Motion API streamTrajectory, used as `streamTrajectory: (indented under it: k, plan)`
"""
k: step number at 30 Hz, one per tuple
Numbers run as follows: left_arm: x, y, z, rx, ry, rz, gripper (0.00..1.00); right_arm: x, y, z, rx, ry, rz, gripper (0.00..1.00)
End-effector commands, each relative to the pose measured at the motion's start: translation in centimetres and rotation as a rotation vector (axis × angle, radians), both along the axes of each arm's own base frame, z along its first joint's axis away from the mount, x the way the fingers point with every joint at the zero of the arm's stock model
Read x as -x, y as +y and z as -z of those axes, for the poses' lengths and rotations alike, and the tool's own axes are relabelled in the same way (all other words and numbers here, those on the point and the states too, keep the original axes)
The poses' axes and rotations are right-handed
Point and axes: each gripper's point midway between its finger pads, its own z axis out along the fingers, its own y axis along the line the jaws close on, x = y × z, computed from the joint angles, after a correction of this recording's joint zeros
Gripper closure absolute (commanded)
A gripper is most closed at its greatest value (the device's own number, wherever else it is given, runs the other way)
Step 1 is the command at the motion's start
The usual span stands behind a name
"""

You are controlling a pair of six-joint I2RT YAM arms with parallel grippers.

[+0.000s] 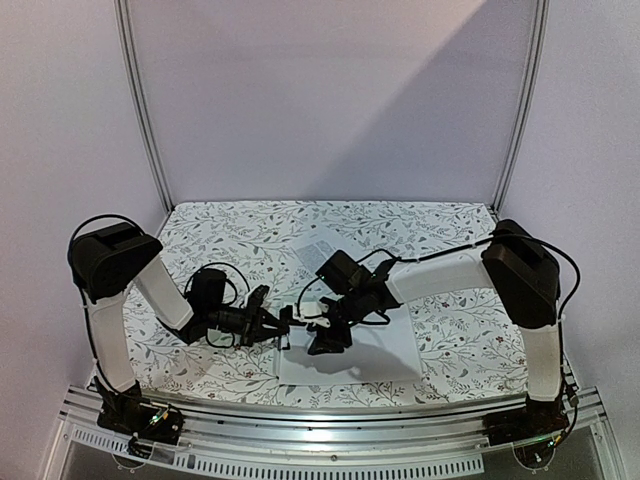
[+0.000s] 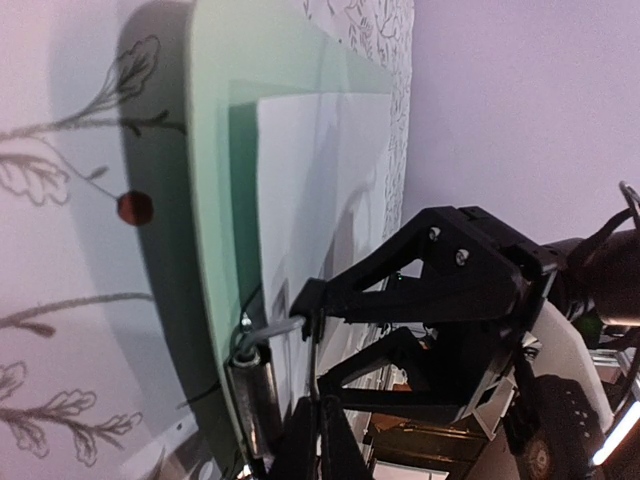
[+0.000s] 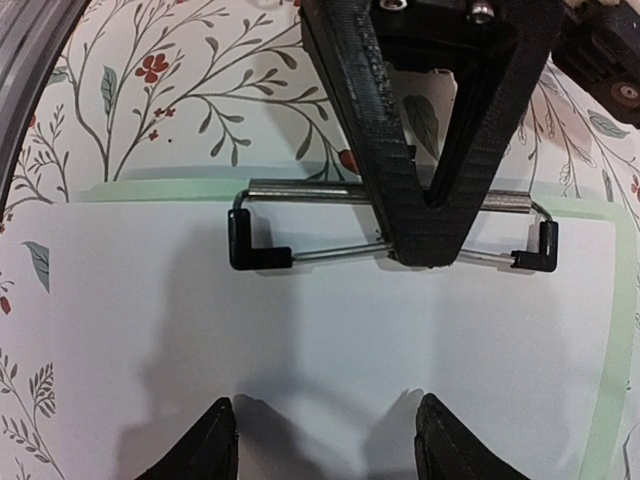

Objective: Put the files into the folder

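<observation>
Right wrist: files (image 3: 330, 340) lie on folder (image 3: 598, 420), under its clip (image 3: 252, 250).

Floral tablecloth (image 1: 450, 230) covers the table. Both arms reach inward. Left gripper (image 1: 281, 326) and right gripper (image 1: 326, 338) are close together at the left edge of a white sheet (image 1: 370, 360), which lies flat near the aluminium rail (image 1: 350, 412). Jaw spacing is unreadable from here. A printed sheet (image 1: 318, 247) lies further back, partly hidden by the right wrist.
</observation>
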Motion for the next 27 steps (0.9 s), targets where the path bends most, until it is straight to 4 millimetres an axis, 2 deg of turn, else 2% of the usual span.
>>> streamTrajectory:
  k: [1,7,16,22,27]
  plan:
    - [1.2,0.9,2.4,-0.049,0.109,-0.005,1.0,3.0,-7.7,8.3,0.347,0.161,0.053,0.41]
    - [1.2,1.0,2.4,-0.05,0.107,-0.007,1.0,2.6,-8.6,8.7,0.374,0.234,0.123,0.41]
    - [1.2,0.9,2.2,-0.048,0.104,-0.005,1.0,1.5,-10.1,9.2,0.427,0.203,0.16,0.42]
    - [1.1,0.9,2.1,-0.046,0.101,-0.005,1.0,2.0,-10.6,9.1,0.444,0.215,0.157,0.43]
    - [1.1,0.9,2.1,-0.046,0.103,-0.004,1.0,1.5,-10.7,9.3,0.454,0.227,0.184,0.43]
